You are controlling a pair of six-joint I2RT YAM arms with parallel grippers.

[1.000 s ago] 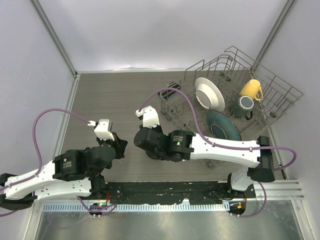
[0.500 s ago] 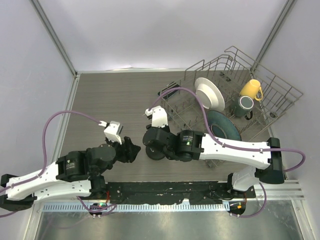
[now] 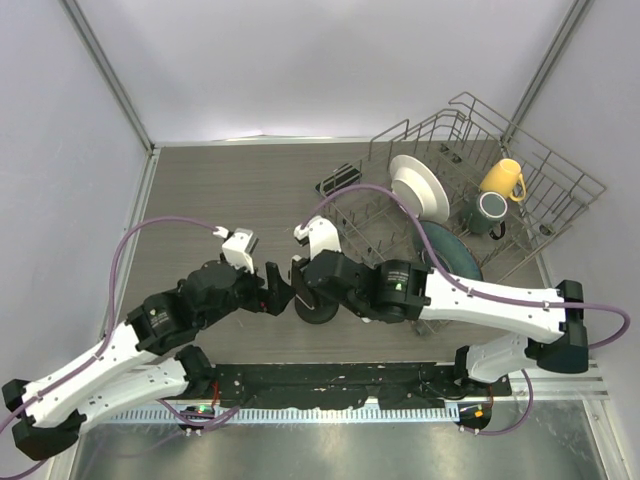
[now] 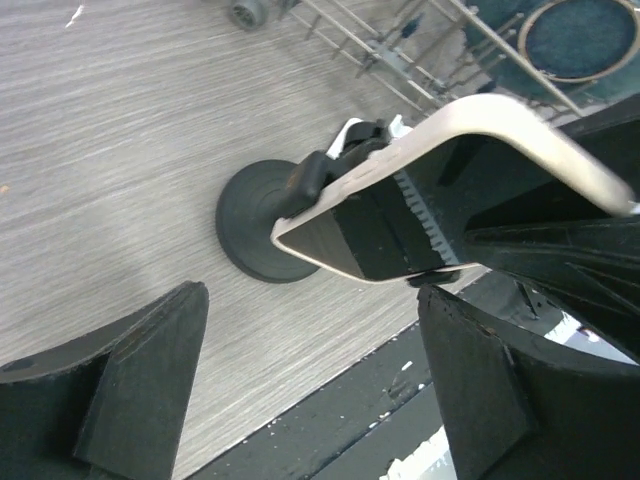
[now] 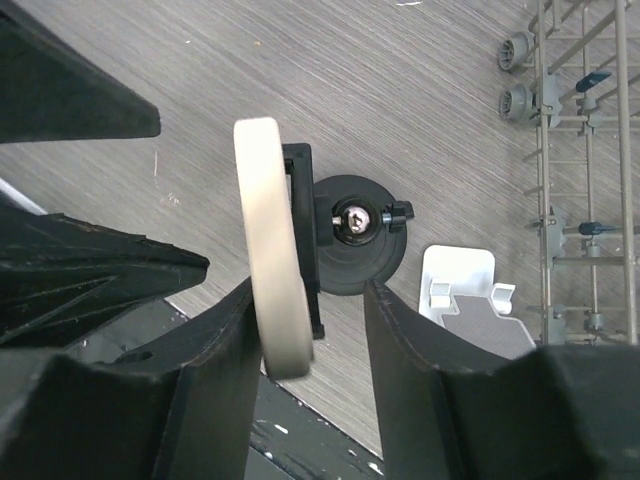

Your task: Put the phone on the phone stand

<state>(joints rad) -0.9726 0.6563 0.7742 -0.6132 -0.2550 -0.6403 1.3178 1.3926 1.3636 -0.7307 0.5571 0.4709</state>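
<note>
Since earlier frame, left gripper (image 4: 310, 305) swung in from left toward worktop middle; jaws gone from closed to wide apart, nothing held. Right gripper (image 5: 308, 300) also loosened: jaws part open, straddling cream-edged, dark-faced slab phone (image 5: 268, 240). One finger clear of it, other just beside it, contact unclear. Phone stands tilted in cradle of black round-based phone stand (image 5: 355, 240), near middle of near edge of grey wood-grain worktop (image 3: 230, 190). Wire dish rack (image 3: 560, 170) at far right corner.
</note>
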